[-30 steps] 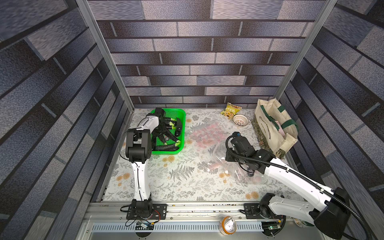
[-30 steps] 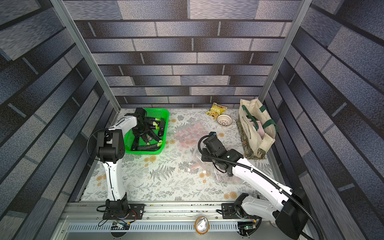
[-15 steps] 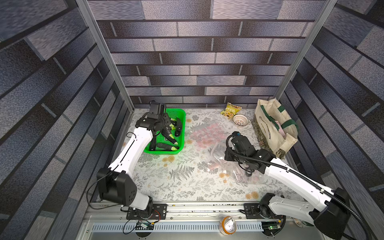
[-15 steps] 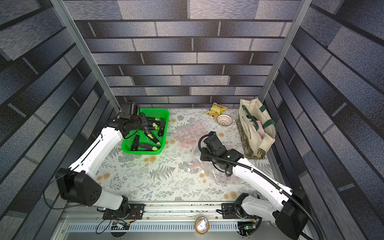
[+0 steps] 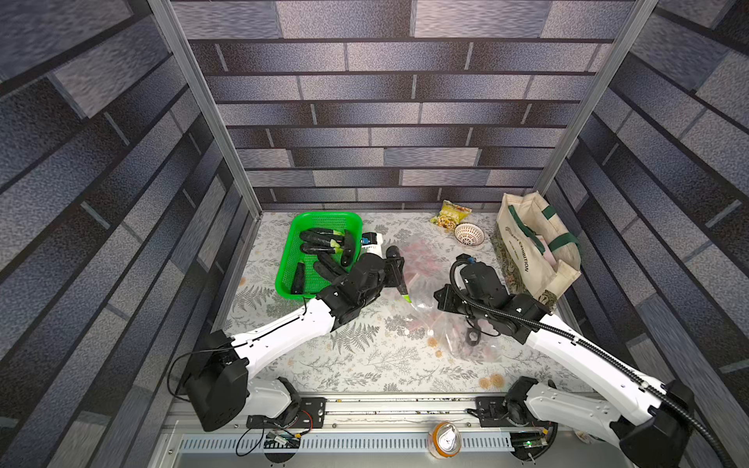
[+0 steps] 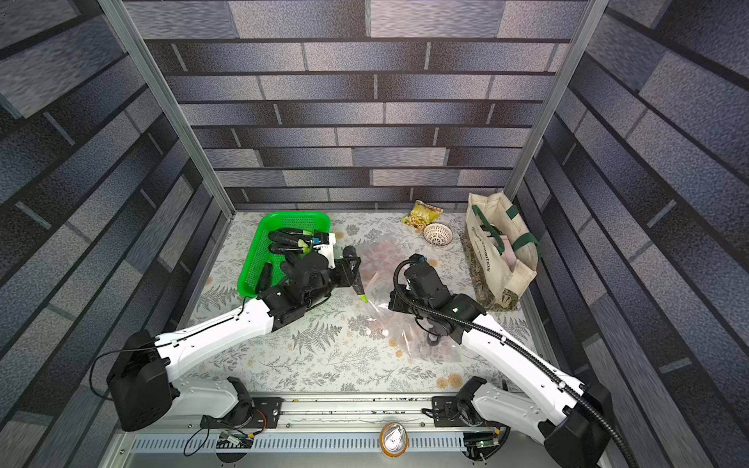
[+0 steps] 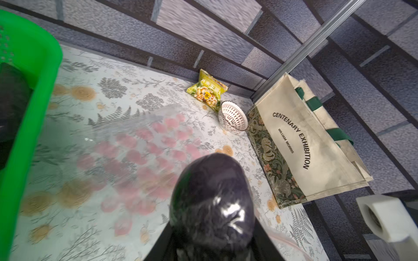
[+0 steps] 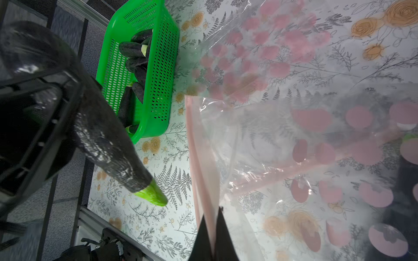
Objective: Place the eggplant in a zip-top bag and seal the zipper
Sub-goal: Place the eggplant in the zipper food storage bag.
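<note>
Eggplants (image 5: 319, 240) in basket (image 5: 324, 221): perhaps six

Both arms reach inward, each gripper loaded.
The left gripper (image 5: 398, 270), wrist turned toward the right gripper (image 8: 212, 223), clamps the eggplant (image 8: 106, 144). The right arm is bent, its jaws shut, apparently pinching the bag (image 8: 260, 146) rim nearby.
</note>
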